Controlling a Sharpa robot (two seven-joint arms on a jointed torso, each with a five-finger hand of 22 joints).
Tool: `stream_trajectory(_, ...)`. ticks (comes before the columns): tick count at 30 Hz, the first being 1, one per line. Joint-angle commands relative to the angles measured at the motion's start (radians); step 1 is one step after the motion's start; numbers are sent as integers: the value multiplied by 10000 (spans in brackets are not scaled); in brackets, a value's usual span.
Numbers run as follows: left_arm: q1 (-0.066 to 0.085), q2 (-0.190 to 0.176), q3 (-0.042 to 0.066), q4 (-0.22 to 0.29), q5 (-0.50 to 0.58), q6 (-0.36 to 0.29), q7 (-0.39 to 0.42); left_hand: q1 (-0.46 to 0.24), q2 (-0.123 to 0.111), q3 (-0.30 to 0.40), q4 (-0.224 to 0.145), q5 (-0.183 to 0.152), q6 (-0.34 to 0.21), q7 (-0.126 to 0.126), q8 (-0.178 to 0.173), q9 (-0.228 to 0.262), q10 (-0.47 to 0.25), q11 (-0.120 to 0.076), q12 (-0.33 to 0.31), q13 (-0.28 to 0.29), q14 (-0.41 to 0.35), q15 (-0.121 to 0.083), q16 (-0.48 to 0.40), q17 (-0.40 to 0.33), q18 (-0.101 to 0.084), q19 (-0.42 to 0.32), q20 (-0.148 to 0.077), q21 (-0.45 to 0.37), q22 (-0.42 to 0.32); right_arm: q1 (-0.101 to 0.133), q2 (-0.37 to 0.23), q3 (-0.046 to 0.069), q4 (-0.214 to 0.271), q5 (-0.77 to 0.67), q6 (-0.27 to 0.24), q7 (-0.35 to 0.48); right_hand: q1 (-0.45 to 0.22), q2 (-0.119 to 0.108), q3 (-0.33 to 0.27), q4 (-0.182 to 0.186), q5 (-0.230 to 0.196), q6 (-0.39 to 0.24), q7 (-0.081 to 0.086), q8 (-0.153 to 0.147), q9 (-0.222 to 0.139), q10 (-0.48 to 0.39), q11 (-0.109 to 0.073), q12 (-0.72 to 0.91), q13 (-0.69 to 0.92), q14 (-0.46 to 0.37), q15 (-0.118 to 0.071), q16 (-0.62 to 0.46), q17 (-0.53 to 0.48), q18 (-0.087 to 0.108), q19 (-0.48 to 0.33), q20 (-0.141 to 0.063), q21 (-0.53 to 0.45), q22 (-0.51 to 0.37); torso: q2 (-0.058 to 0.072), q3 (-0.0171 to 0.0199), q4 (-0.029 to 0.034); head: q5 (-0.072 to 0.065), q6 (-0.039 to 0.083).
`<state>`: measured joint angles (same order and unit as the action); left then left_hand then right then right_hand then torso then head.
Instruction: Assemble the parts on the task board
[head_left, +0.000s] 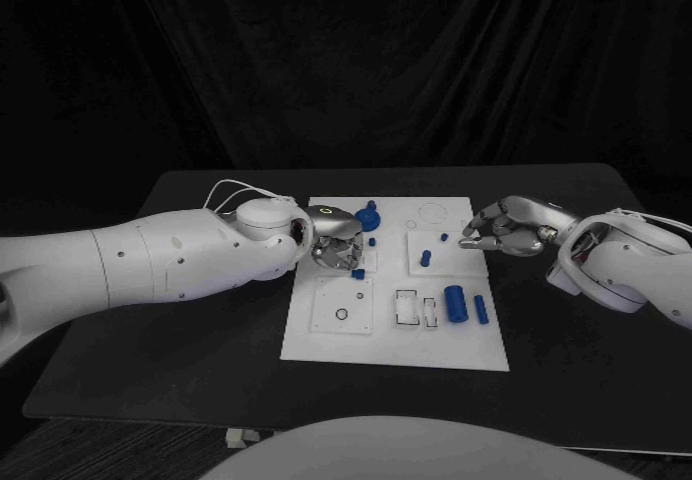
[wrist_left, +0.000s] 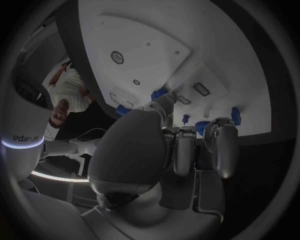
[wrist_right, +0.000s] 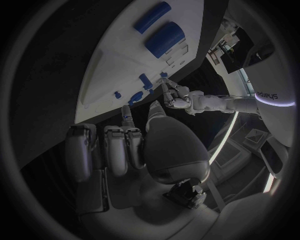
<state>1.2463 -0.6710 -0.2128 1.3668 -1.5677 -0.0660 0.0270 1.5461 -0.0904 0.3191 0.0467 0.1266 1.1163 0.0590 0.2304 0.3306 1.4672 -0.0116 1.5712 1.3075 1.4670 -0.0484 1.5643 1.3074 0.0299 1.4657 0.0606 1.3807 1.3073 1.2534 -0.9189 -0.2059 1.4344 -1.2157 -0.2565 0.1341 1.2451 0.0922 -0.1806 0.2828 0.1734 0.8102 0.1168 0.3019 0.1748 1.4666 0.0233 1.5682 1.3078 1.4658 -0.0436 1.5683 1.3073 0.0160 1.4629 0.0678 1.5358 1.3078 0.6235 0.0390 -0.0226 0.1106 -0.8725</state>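
You see the board (head_left: 397, 345) at the middle of the head frame, with two blue cylinders (head_left: 464, 304) lying side by side right of its centre and a small peg (head_left: 426, 258) standing above them. A larger blue part (head_left: 369, 213) stands near the board's upper left. Your left hand (head_left: 338, 243) hovers just below it, fingers curled; I cannot tell whether it holds anything. Your right hand (head_left: 508, 230) sits at the board's upper right edge, fingers curled in, holding nothing visible.

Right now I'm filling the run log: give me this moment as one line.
left hand: over task board, grasp unclear | right hand: at board's right edge, fingers curled, grasp unclear | two blue cylinders: lying on board
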Motion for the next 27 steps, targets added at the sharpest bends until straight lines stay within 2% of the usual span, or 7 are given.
stream_trajectory(1,-40,-4,6,-1,6,-67,41,3,-82,49,3,-62,-125,27,86,18,1035,-44,-4,2633,1038,-86,65,2634,133,-2,34,-40,2066,-30,-15,6,13,-9,81,-155,101,-17,-5,-55,-56,58,2,37,-13,1042,52,26,2630,1050,83,25,2635,-47,862,67,-30,2480,1,0,1,-4,-1)
stream_trajectory(6,-80,-36,6,-7,6,-179,90,-18,-82,69,39,-97,-416,70,139,81,1035,-1,-4,2633,1038,-57,65,2634,139,-29,53,-40,2060,-37,-15,6,11,-9,116,-178,107,-15,-7,-56,-75,68,0,43,-12,1042,51,26,2630,1050,82,25,2635,-46,859,67,-35,2478,3,2,0,10,-1)
stream_trajectory(8,-93,-75,6,13,6,-405,175,-64,-117,27,86,-179,-821,102,131,115,1035,44,-4,2633,1038,-18,65,2634,144,-47,64,-39,2054,-39,-17,6,11,-9,121,-187,107,-15,-7,-56,-75,68,0,43,-12,1042,51,26,2630,1050,82,25,2635,-46,859,67,-35,2478,2,4,2,2,-1)
stream_trajectory(10,-99,-117,6,44,6,-640,276,-87,-134,2,104,-223,-881,113,144,129,1035,46,-4,2633,1038,-17,65,2634,140,-33,62,-11,2061,-41,-20,6,13,-9,121,-190,107,-15,-7,-56,-75,68,0,43,-12,1042,51,26,2630,1050,82,25,2635,-46,859,67,-35,2478,0,4,2,3,-1)
stream_trajectory(14,-109,-313,7,238,6,-1773,821,-197,-192,-101,212,-328,-1076,194,214,188,1035,60,-4,2633,1038,-24,65,2634,103,77,22,181,2113,-43,-50,6,34,-9,107,-193,107,-15,-7,-56,-75,68,0,43,-12,1042,51,26,2630,1050,82,25,2635,-46,859,67,-35,2478,-10,5,1,-12,-1)
stream_trajectory(21,-100,-765,11,860,6,-3231,1636,-650,-293,-374,695,-39,-1289,239,451,328,1035,72,-4,2633,1038,-48,65,2634,19,315,-16,563,2217,-44,-96,6,65,-9,59,-188,117,-15,-12,-56,-106,77,-1,47,-13,1042,46,26,2630,1050,80,25,2635,-45,858,67,-37,2477,-37,21,-10,-49,-1)
stream_trajectory(27,-83,-944,12,1198,1,-3126,1533,-1231,-393,-729,1260,-39,-1532,329,390,293,1035,210,-4,2633,1038,51,65,2634,-12,400,47,693,2253,-44,-88,6,96,-9,49,-192,117,-16,-15,-56,-113,78,-1,46,-13,1042,45,26,2630,1050,80,25,2635,-47,862,67,-31,2480,-33,37,-21,-54,-1)
